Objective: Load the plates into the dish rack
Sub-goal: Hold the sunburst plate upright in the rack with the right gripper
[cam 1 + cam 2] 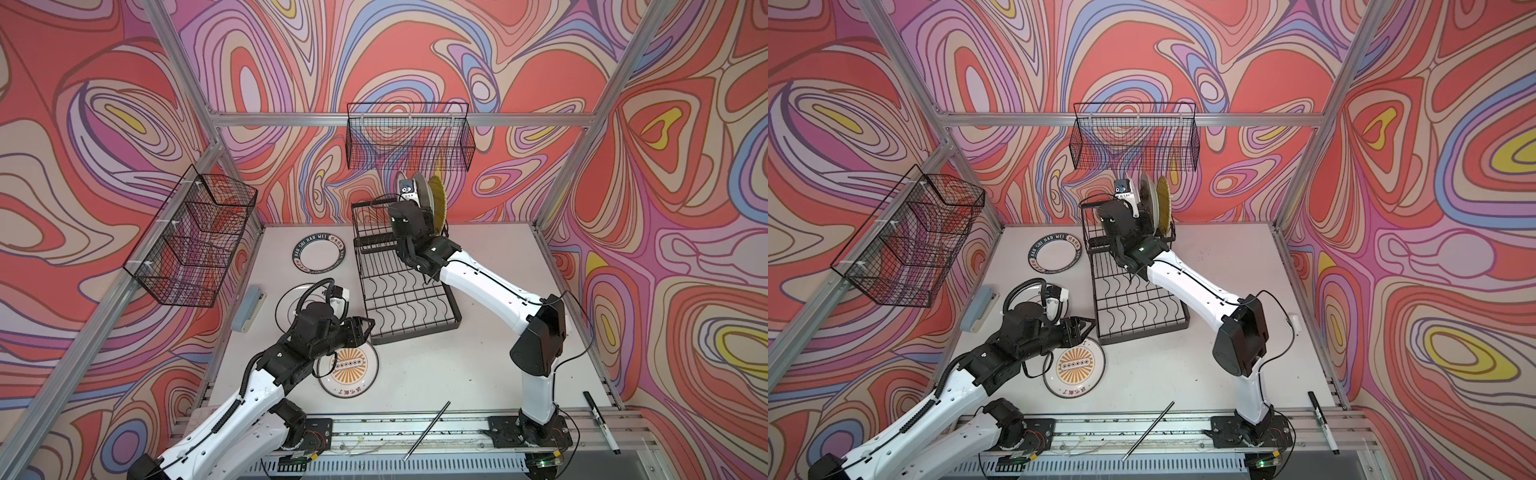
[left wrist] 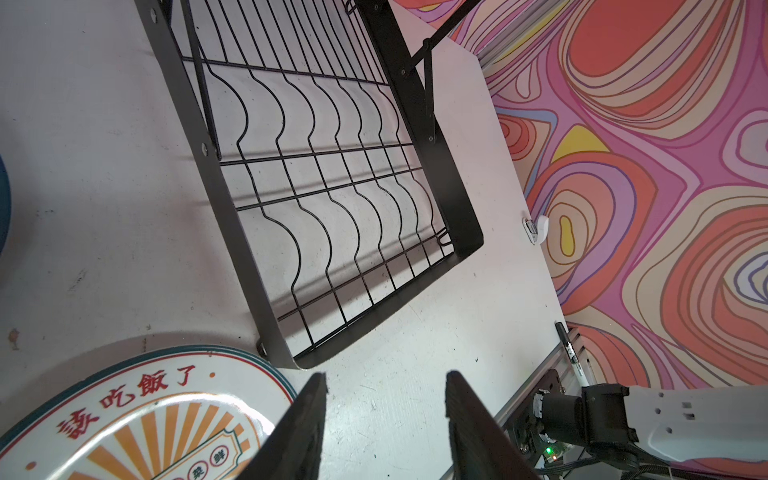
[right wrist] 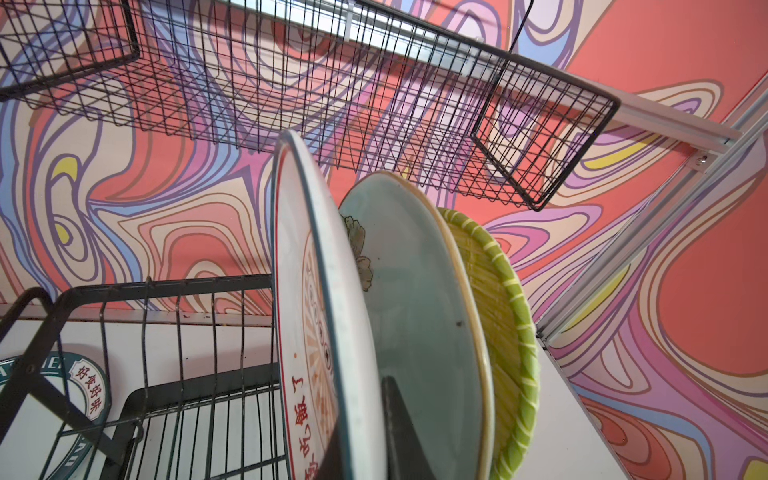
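Black dish rack point(image 1: 415, 332): 3 plates point(image 3: 415, 311) upright, 3 flat beside it.

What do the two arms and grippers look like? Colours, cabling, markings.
Left arm and right arm: white link shells, black joints and bases. Ribbed black conduit on the left; thin black cable and a green light on the right. Left gripper and right gripper: black flat tapered fingers, white wrist camera on each.

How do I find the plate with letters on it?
Find the black wire dish rack in the middle of the table. Left of its raised far end a lettered plate lies flat. It alone has a dark rim with white letters; the dark-ringed plate and sunburst plate nearby do not.
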You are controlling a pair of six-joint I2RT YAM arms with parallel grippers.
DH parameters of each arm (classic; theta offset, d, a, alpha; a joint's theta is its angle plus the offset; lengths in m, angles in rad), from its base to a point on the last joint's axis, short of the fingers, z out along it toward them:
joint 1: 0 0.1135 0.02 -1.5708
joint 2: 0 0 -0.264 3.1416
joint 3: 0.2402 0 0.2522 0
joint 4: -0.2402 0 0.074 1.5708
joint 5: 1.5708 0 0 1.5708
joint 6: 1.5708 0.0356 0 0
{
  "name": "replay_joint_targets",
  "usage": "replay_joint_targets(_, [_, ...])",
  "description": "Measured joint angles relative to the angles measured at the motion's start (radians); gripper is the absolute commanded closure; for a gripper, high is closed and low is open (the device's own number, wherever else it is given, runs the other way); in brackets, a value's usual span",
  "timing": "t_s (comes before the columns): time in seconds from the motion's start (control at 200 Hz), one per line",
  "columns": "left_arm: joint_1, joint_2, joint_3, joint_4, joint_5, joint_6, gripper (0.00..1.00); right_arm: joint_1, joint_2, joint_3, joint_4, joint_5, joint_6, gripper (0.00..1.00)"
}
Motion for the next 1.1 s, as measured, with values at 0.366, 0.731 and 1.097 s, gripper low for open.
replay_joint_targets(0.366, [0.000, -0.006, 0.000, 0.000, 0.000, 0.001, 0.50, 0.000, 0.019, 0.015, -0.034, 0.019, 0.054, 1.00])
replay_joint_targets(0.731, [0.000, -0.011, 0.000, -0.010, -0.001, 0.008, 0.50, -0.006, 0.038, 0.040, -0.071, 0.018, 0.097, 1.00])
replay_joint_targets(1.097, [0.000, -0.012, 0.000, -0.018, -0.003, 0.008, 0.49, -0.016, 0.045, 0.047, -0.083, -0.002, 0.114, 0.98])
